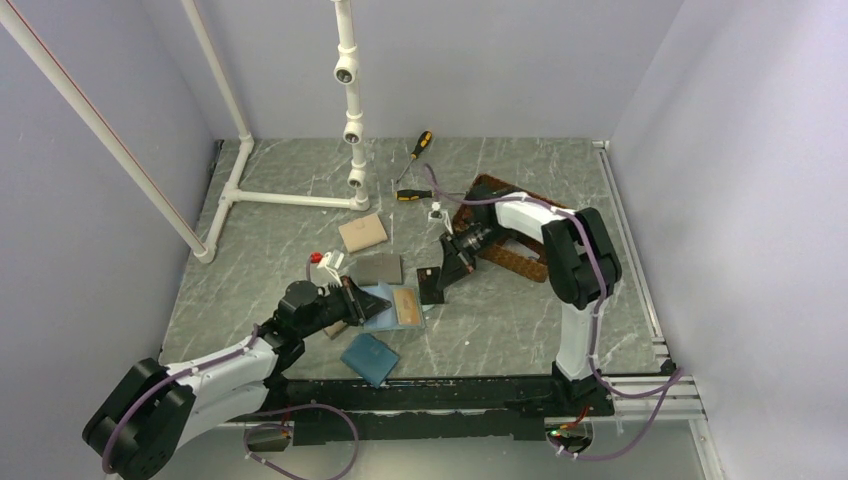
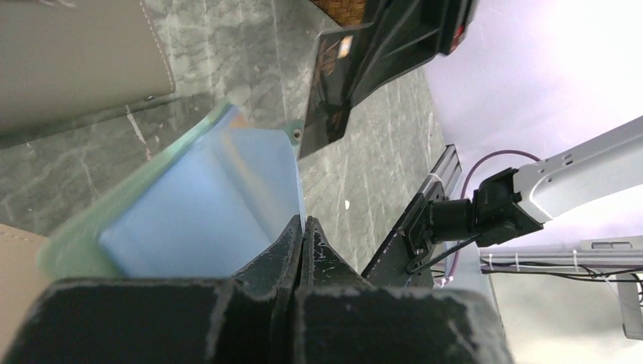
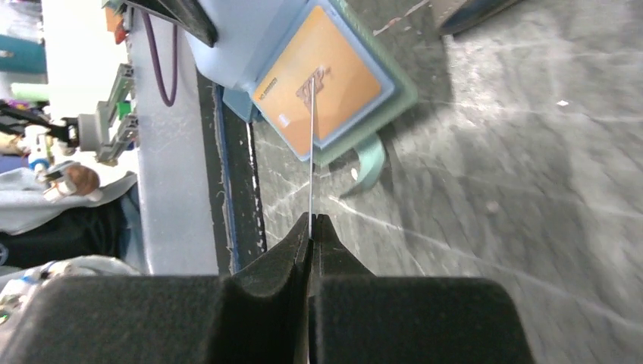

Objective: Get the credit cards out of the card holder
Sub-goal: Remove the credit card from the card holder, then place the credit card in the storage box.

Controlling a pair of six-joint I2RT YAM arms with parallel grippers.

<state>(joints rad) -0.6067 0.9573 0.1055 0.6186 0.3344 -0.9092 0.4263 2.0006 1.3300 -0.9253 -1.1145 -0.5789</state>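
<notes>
The card holder (image 1: 380, 298) is held open above the table's middle, pale blue inside with a sage-green rim (image 3: 396, 104). An orange card (image 1: 406, 308) sits in its right pocket (image 3: 318, 83). My left gripper (image 1: 365, 305) is shut on the edge of the holder's pale blue left flap (image 2: 205, 205), with its fingertips (image 2: 305, 221) pinched together on it. Just right of the holder, my right gripper (image 1: 447, 272) is shut on a black card (image 1: 430, 285), held clear of the holder. That card shows edge-on in the right wrist view (image 3: 311, 174), between the closed jaws (image 3: 312, 218), and dark in the left wrist view (image 2: 327, 106).
A tan wallet (image 1: 362, 232) and a grey-brown wallet (image 1: 377, 268) lie behind the holder. A darker blue wallet (image 1: 370, 358) lies in front. A woven basket (image 1: 515, 262) sits under the right arm. Two screwdrivers (image 1: 421, 145) and a white pipe frame (image 1: 350, 100) stand at the back.
</notes>
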